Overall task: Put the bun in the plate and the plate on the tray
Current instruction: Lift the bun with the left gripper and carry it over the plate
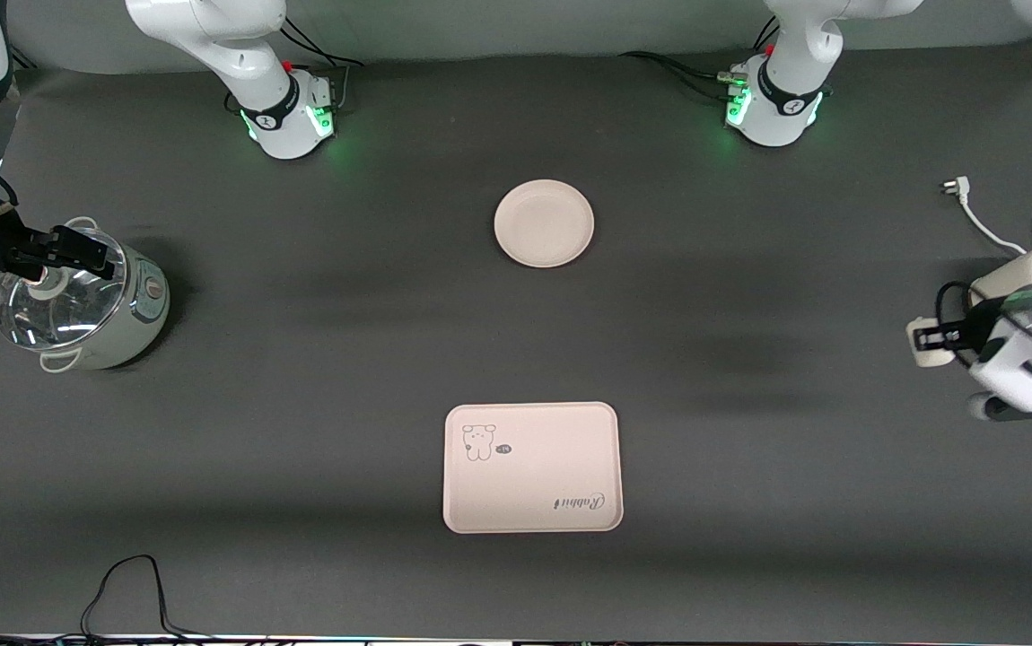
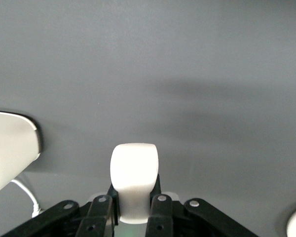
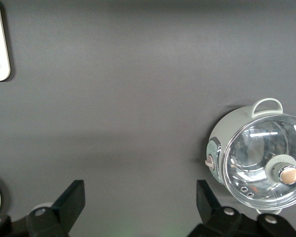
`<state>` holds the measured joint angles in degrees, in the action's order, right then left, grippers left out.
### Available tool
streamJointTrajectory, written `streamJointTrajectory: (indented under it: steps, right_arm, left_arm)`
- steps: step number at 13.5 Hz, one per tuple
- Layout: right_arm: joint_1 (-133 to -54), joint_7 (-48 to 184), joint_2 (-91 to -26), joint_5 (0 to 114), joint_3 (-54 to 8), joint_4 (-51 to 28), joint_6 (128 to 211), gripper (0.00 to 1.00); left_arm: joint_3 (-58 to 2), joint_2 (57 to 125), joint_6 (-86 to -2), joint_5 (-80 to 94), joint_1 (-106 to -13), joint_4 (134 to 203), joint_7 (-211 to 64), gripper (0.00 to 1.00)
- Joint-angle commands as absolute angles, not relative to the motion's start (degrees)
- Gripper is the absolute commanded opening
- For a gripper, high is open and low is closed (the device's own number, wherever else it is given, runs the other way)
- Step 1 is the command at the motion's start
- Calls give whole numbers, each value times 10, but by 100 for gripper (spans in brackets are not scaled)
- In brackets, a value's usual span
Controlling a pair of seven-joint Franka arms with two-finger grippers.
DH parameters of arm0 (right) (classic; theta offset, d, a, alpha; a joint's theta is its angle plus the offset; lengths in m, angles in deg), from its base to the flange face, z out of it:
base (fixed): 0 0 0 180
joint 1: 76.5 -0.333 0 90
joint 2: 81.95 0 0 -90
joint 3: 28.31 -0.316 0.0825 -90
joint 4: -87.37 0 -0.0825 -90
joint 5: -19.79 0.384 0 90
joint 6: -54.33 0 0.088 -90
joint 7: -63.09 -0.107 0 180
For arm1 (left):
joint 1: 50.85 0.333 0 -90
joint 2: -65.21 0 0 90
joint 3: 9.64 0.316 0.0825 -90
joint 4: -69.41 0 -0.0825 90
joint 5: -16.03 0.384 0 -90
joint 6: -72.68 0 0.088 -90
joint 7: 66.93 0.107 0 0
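Observation:
The bun (image 1: 927,341) is off-white and oblong, and my left gripper (image 1: 933,339) is shut on it, up in the air over the left arm's end of the table. In the left wrist view the bun (image 2: 134,175) sticks out between the black fingers. The round cream plate (image 1: 543,222) lies bare on the mat between the two bases. The cream-pink tray (image 1: 531,467) with the animal drawing lies nearer to the front camera than the plate. My right gripper (image 1: 76,254) is open and empty, raised by the pot; it also shows in the right wrist view (image 3: 140,207).
A pale green pot with a glass lid (image 1: 85,301) stands at the right arm's end of the table; it also shows in the right wrist view (image 3: 256,158). A white plug and cable (image 1: 969,206) lie at the left arm's end. A black cable (image 1: 121,592) lies by the front edge.

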<state>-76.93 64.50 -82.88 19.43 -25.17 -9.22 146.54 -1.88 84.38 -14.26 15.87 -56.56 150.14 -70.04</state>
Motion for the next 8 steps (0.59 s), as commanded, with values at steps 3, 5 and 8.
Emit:
streamJointTrajectory:
  steps: [3,5,8]
  right_arm:
    - [-772,657,-838,187,-250,-98,1466,100]
    - [-772,657,-838,187,-250,-97,1466,100]
    - [-772,657,-838,187,-250,-98,1466,100]
  left_arm:
    - [-27,831,-66,159,-589,1447,-704,27]
    - [-41,828,-58,157,-624,1447,-777,28]
    - [-97,828,-66,155,-667,1446,-929,28]
